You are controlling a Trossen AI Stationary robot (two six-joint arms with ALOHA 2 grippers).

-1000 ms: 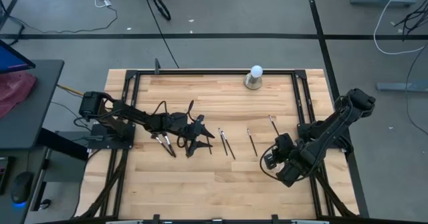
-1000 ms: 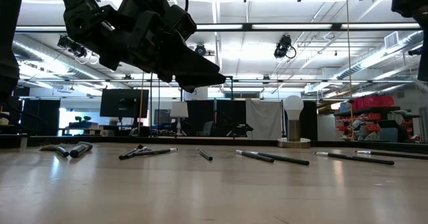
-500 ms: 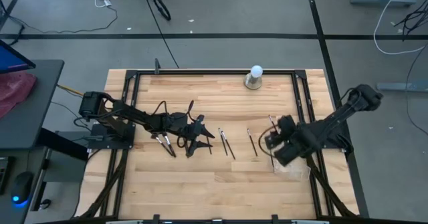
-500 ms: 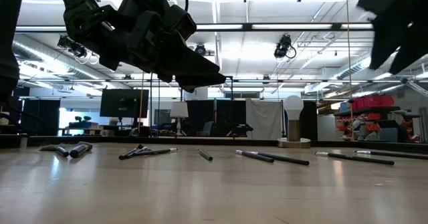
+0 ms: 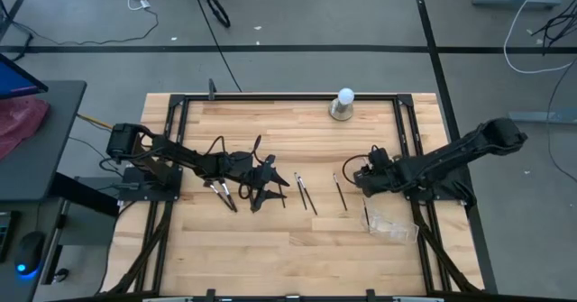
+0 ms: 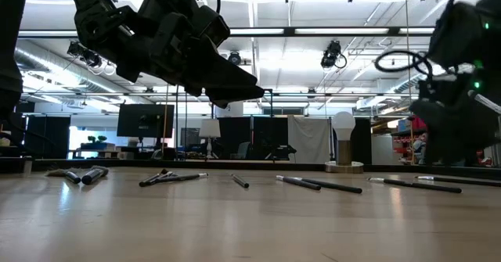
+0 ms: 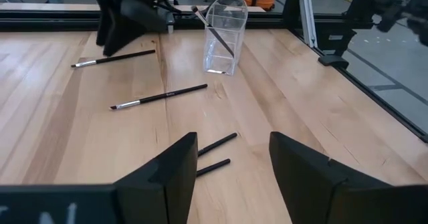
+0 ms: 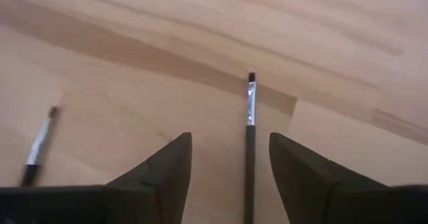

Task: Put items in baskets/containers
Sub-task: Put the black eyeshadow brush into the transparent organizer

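Several thin dark makeup brushes lie flat on the wooden table: a pair beside my left gripper, one at the middle and one right of it. The clear organiser stands near the right rail with a brush leaning in it. My right gripper is open, tipped down low over the table, its fingers standing either side of a brush without touching it. My left gripper hangs open above the table's left half, with nothing between its fingers.
A white ball on a round metal base stands at the far edge. Black frame rails run along the table's sides. Two brush ends lie on the table just ahead of my left gripper. Bare wood lies toward the near edge.
My right gripper has swung from over the organiser at the near right toward the far edge and a little leftward, sinking lower over the table and tipping further down. The organiser now stands uncovered behind it.
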